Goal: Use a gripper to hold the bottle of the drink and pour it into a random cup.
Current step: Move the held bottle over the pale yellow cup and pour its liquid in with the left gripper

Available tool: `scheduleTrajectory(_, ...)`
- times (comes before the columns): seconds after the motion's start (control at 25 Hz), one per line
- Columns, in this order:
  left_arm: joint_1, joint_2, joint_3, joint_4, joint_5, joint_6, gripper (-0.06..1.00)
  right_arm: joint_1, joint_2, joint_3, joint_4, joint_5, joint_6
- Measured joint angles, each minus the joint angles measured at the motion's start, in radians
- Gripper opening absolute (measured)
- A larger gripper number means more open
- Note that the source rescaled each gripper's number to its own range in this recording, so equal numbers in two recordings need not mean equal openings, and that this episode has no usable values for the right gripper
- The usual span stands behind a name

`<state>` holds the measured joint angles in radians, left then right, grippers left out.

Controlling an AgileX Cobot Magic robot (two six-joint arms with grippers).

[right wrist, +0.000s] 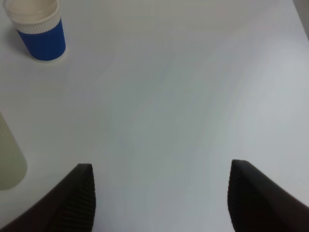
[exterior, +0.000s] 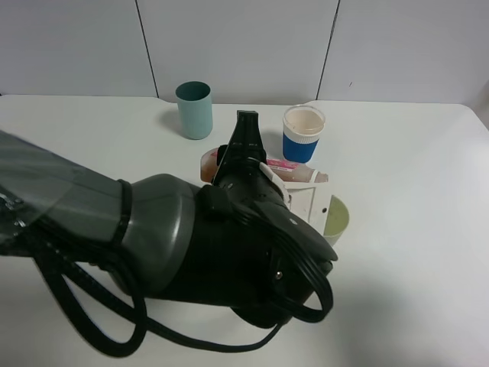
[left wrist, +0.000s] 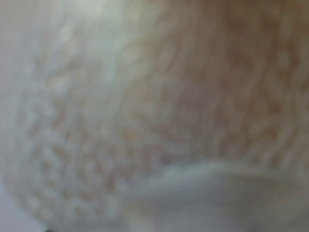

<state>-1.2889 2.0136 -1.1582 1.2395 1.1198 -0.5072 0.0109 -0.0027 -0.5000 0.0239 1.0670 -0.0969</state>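
Observation:
My left gripper, a black claw on the bulky black-covered arm, reaches across the middle and is shut on the bottle. The bottle lies tipped on its side, with its neck end over the pale yellowish-green cup. Brown drink shows at the bottle's base end. I cannot see whether liquid is falling into the cup. The left wrist view is filled by a blurred brownish, foamy close-up of the bottle. My right gripper is open and empty over bare table, with the cup's edge off to one side.
A teal cup stands at the back, left of the bottle. A white cup with blue sleeve stands just behind the bottle and also shows in the right wrist view. The arm's black cable loops low at the front.

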Motion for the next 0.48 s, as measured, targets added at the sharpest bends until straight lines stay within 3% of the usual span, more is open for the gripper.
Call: scheduleTrajectory(0.48, 0.0, 0.0, -0.036, 0.01, 0.01, 0.031, 0.01, 0.0, 0.0, 0.0, 0.0, 0.0, 0.0)
